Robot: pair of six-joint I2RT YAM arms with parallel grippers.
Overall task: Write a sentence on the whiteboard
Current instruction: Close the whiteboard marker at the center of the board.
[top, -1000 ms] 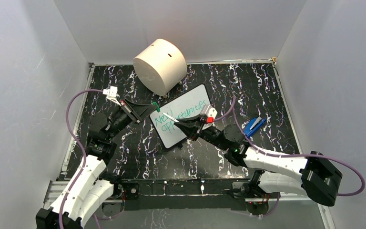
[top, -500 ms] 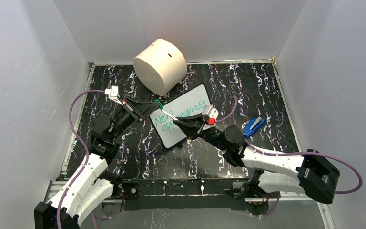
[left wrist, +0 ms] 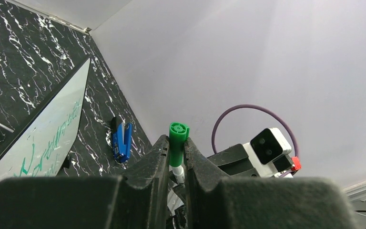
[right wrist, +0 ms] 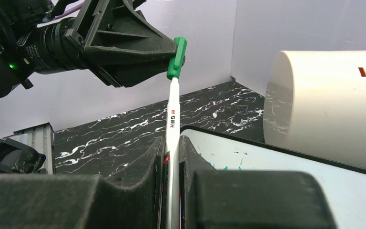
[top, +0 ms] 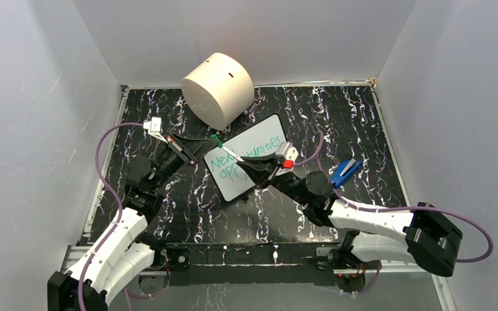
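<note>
The whiteboard (top: 241, 185) lies tilted on the dark marbled table, with the green sentence (top: 223, 164) "New opportunities" on it. My right gripper (top: 249, 166) is shut on a white marker (top: 232, 154) above the board's left half. My left gripper (top: 211, 140) is shut on the marker's green cap (top: 216, 138), which sits over the marker's tip. The left wrist view shows the cap (left wrist: 178, 141) pinched between the fingers, and the board (left wrist: 52, 119). The right wrist view shows the marker (right wrist: 173, 114), the cap (right wrist: 177, 57) and the board (right wrist: 276, 176).
A big cream cylinder (top: 218, 89) lies just behind the board, also in the right wrist view (right wrist: 329, 100). A blue clip-like object (top: 345, 170) lies right of the board and shows in the left wrist view (left wrist: 121, 140). White walls enclose the table.
My left gripper has carried the green cap up and right, from a gap away onto the marker's tip. The right gripper has tilted the marker slightly toward it.
</note>
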